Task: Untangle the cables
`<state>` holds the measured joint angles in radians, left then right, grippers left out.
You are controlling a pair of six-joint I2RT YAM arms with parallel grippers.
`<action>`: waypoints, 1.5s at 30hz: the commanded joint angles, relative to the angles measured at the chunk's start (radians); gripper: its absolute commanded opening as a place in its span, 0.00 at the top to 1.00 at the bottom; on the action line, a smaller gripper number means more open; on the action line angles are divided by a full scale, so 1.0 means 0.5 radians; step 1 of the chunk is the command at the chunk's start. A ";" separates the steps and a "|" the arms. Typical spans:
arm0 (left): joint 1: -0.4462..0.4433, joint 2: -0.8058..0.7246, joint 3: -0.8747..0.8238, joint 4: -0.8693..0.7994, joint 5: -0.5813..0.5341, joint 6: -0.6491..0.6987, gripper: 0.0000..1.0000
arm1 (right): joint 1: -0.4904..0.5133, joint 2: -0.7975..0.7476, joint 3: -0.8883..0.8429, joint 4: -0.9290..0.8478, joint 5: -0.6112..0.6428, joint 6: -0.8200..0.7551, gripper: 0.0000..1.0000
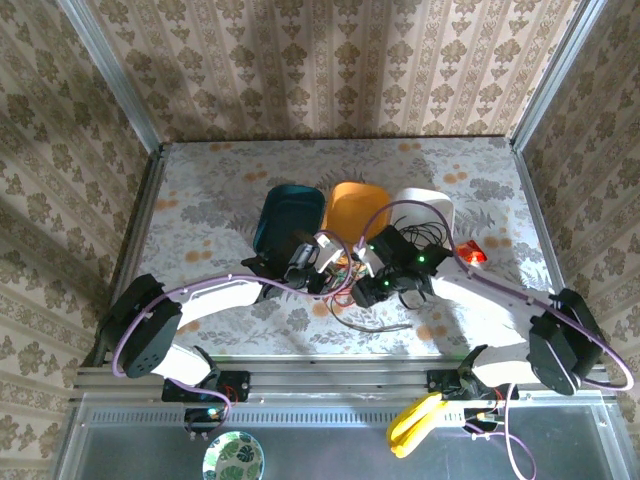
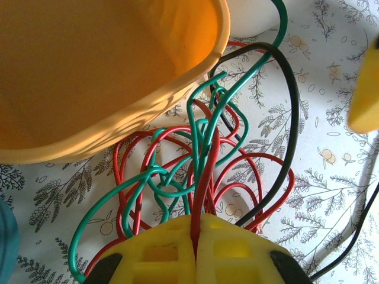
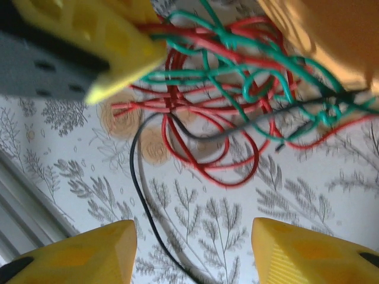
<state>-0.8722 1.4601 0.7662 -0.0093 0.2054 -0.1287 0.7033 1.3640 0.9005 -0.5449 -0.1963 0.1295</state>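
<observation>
The cables [image 2: 201,160] lie in a loose knot on the table [image 2: 337,195], just in front of the orange bowl [image 2: 106,71]. Red and green loops cross every way, so the knot has no single direction. One red cable [image 2: 204,183] runs straight away from the left claw [image 2: 197,223], which is pinched shut on it, toward the bowl's rim. A black cable [image 2: 292,118] arcs from beside that claw toward the white bowl [image 2: 249,15].

The right claw [image 3: 194,236] hovers with its jaws apart, holding nothing; a black strand crosses the table between them. From above, the arms [image 1: 230,292] cover most of the knot, and the cable ends are cut off or blurred.

A teal bowl [image 1: 290,215] stands left of the orange one. A small red object [image 1: 476,256] sits off to the right.
</observation>
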 commanded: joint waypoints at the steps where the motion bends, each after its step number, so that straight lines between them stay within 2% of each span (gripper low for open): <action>1: 0.005 0.009 -0.008 0.051 0.048 -0.036 1.00 | -0.008 0.129 0.117 0.098 -0.084 -0.131 0.46; 12: 0.006 0.007 -0.001 0.045 0.086 -0.019 1.00 | -0.185 0.259 0.135 0.311 -0.135 -0.033 0.54; 18: -0.001 0.025 -0.005 0.054 0.117 -0.023 1.00 | -0.211 0.282 0.146 0.390 -0.205 -0.020 0.56; 20: -0.004 0.029 -0.001 0.053 0.121 -0.024 1.00 | -0.216 0.298 0.156 0.394 -0.212 -0.020 0.61; 23: -0.002 0.025 -0.001 0.052 0.117 -0.026 1.00 | -0.218 0.304 0.161 0.391 -0.206 -0.017 0.78; 25: -0.004 0.023 -0.005 0.051 0.108 -0.029 1.00 | -0.225 0.264 0.133 0.405 -0.176 -0.002 0.84; 33: -0.002 0.035 -0.011 0.047 0.082 -0.022 1.00 | -0.320 0.069 0.016 0.434 -0.165 0.065 0.94; 36: -0.004 0.041 -0.014 0.049 0.080 -0.024 1.00 | -0.393 -0.094 -0.030 0.419 -0.092 0.125 0.98; 42: -0.007 0.069 -0.014 0.047 0.089 -0.016 1.00 | -0.546 -0.357 -0.051 0.377 0.033 0.182 1.00; 45: -0.010 0.085 -0.005 0.045 0.095 -0.004 1.00 | -0.597 -0.392 -0.035 0.384 0.028 0.193 1.00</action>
<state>-0.8700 1.4902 0.7662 0.0135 0.2398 -0.1505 0.4206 1.1824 0.8810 -0.3458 -0.2157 0.2031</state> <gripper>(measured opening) 0.067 0.067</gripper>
